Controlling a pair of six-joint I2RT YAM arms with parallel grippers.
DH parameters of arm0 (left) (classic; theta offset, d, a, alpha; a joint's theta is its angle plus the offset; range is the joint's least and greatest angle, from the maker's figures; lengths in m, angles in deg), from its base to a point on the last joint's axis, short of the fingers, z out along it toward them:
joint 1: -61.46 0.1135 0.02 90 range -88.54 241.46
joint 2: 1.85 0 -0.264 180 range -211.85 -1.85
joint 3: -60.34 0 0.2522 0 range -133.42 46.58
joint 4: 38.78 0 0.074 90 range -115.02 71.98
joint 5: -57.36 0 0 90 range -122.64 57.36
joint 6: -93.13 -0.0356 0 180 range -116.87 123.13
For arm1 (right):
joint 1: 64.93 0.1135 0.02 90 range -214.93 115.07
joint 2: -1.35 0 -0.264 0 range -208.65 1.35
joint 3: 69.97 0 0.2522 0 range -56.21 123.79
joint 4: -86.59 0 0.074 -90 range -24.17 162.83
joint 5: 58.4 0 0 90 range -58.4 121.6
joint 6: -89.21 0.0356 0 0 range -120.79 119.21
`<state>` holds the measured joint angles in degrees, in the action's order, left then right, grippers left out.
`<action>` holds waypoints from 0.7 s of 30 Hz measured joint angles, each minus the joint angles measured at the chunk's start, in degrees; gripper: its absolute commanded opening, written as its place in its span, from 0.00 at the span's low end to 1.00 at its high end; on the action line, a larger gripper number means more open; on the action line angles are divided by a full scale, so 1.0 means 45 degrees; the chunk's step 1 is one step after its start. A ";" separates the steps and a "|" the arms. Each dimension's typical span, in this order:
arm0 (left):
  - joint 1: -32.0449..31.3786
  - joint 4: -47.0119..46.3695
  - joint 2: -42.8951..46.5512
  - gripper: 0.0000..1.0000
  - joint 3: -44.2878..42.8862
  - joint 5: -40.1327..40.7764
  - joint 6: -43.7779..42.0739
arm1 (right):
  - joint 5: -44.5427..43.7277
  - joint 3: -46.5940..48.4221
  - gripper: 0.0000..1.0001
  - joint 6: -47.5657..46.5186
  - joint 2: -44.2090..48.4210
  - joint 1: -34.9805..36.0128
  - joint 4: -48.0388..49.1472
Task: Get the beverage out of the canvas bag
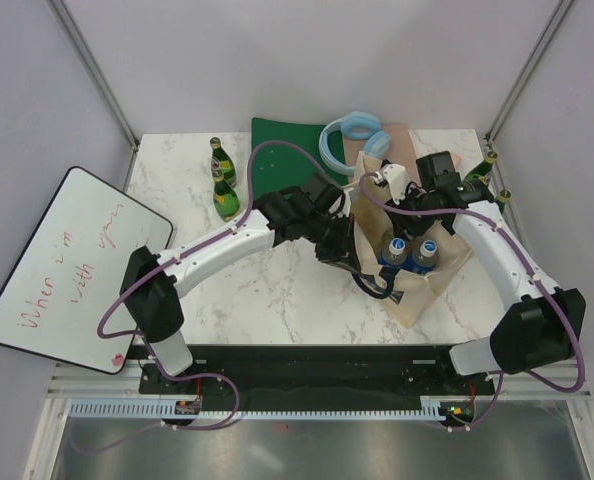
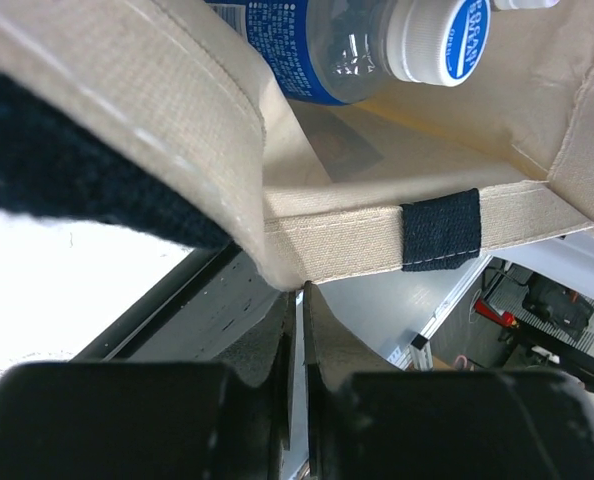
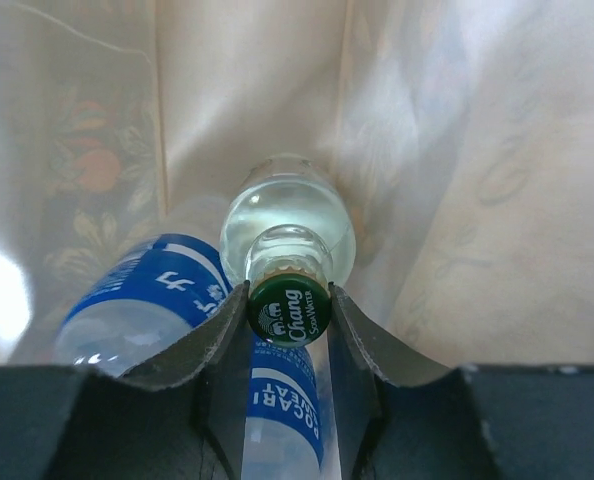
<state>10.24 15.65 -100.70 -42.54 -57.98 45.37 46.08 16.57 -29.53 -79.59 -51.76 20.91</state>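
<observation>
Right gripper point(image 3: 289, 302) is inside the canvas bag point(image 3: 497, 200), fingers clamped on either side of the green crimped metal cap point(image 3: 289, 312), printed "Chang", of the beverage point(image 3: 287, 215). The beverage is a clear round glass bottle. Its cap points straight back at the gripper and its base points away, deeper into the bag. Its long axis is in line with the fingers.

Just left of the fingers and running under them lies a clear plastic Pocari Sweat bottle point(image 3: 142, 305) with a glossy blue label, touching the beverage's left side. Thin beige cloth walls close in all round ahead of the gripper, and a faint floral print shows through the left one.

Left gripper point(image 2: 299, 292) has its black fingers pressed together with only a sliver between, tips pinching the bag's folded hem point(image 2: 327, 245). The canvas is a coarse plain weave with white stitching. A navy woven strap point(image 2: 439, 230) is sewn across the hem, up and right of the tips. Beyond the hem a Pocari bottle's ribbed white cap point(image 2: 442, 35) points right.

In the top view the bag point(image 1: 432, 290) sits on the marble table point(image 1: 277, 290), just beyond the left gripper point(image 1: 349, 262), with two blue-topped caps point(image 1: 395, 247) facing up.
</observation>
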 measured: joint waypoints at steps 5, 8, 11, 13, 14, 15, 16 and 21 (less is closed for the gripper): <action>0.0000 0.0024 0.0000 0.13 -0.0112 0.0053 -0.0083 | 0.0442 0.1083 0.00 -0.0005 0.0078 0.0005 -0.0384; 0.0000 0.0087 0.0000 0.14 -0.0194 0.0083 -0.0092 | 0.0729 0.2220 0.00 0.0010 0.0131 0.0005 -0.0476; 0.0005 0.0097 0.0000 0.16 -0.0296 0.0185 -0.0102 | 0.0903 0.2905 0.00 0.0058 0.0214 0.0005 -0.0466; 0.0024 0.0121 0.0000 0.19 -0.0350 0.0233 -0.0117 | 0.1078 0.3521 0.00 0.0117 0.0228 0.0005 -0.0476; 0.0034 0.0146 0.0000 0.20 -0.0379 0.0248 -0.0126 | 0.1141 0.3750 0.00 0.0155 0.0228 0.0005 -0.0481; 0.0044 0.0180 0.0000 0.23 -0.0413 0.0267 -0.0141 | 0.1190 0.4036 0.00 0.0209 0.0228 0.0005 -0.0520; 0.0063 0.0189 0.0000 0.27 -0.0442 0.0267 -0.0170 | 0.1243 0.4289 0.00 0.0253 0.0228 0.0005 -0.0549; 0.0180 0.0189 0.0000 0.42 -0.0573 0.0287 -0.0287 | 0.1481 0.5663 0.00 0.0612 0.0223 0.0005 -0.0782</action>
<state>11.05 16.50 -100.70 -45.12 -56.70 44.08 52.75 42.05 -26.77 -78.59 -51.74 17.39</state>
